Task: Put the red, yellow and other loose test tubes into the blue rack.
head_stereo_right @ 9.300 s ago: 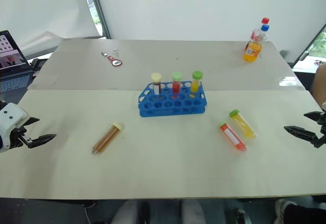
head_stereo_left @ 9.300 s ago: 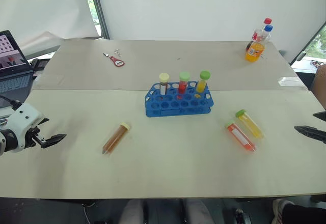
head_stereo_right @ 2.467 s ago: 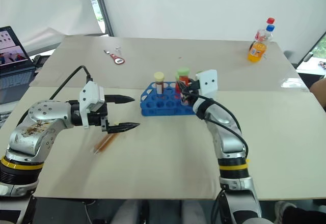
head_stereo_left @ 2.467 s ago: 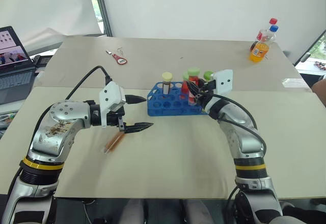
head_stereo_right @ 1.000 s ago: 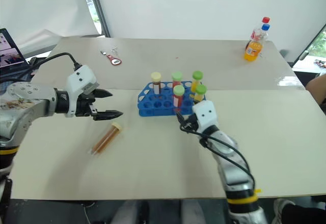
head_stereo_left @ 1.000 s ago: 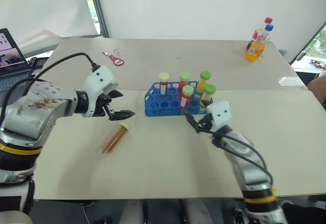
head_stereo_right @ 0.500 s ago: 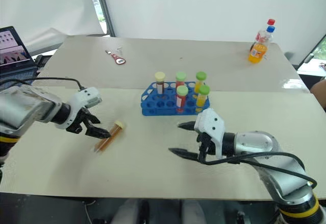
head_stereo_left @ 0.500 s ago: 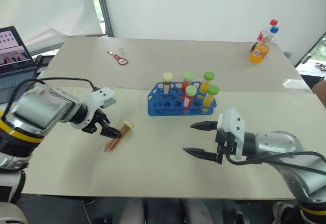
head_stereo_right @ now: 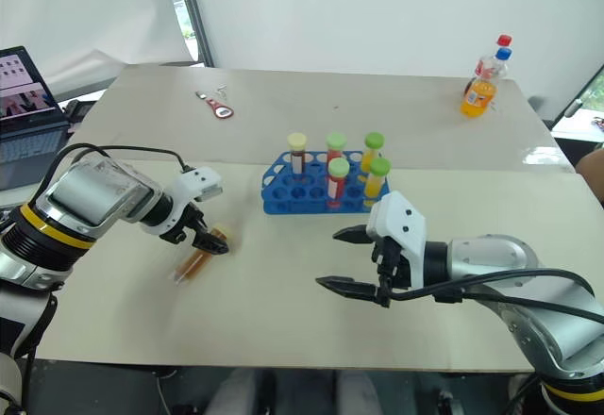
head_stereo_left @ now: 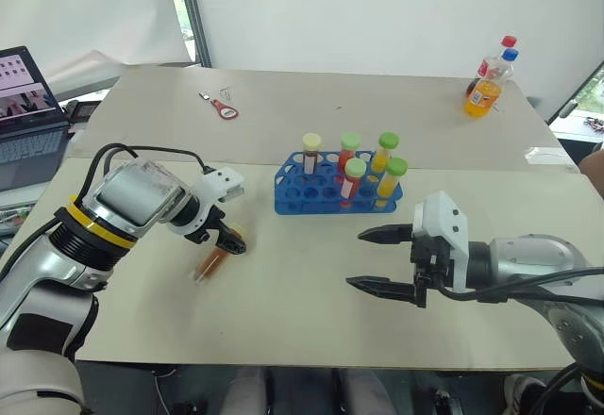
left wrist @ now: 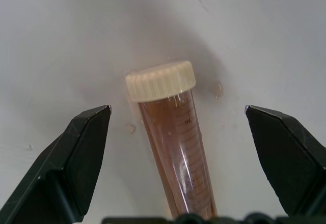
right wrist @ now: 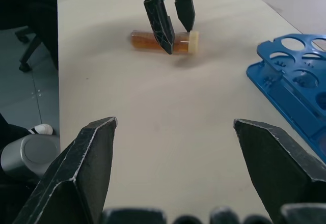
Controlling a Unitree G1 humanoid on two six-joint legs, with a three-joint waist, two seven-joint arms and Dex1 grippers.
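My left pincer (head_stereo_left: pixel 229 240) is spread, fingers straddling the capped end of the brown tube (left wrist: pixel 175 147) lying on the counter (head_stereo_left: pixel 283 311), not clenched. Blue rack (head_stereo_left: pixel 311 196) stands beyond to its right, holding five tubes. My right pincer (head_stereo_left: pixel 382 260) hangs released, empty.

- A pale table (head_stereo_left: pixel 311 311) carried everything, with a seam running across it from side to side.
- The blue rack (head_stereo_left: pixel 321 196) stood near the table's middle, just on the near side of the seam.
- A brown tube with a cream cap (head_stereo_left: pixel 212 258) lay flat on the table, toward the left edge from the rack.
- An orange drink bottle (head_stereo_left: pixel 479 91) stood by the far right corner, a second bottle (head_stereo_left: pixel 502 54) touching behind it.
- A small red tool (head_stereo_left: pixel 221 108) lay toward the far left corner.
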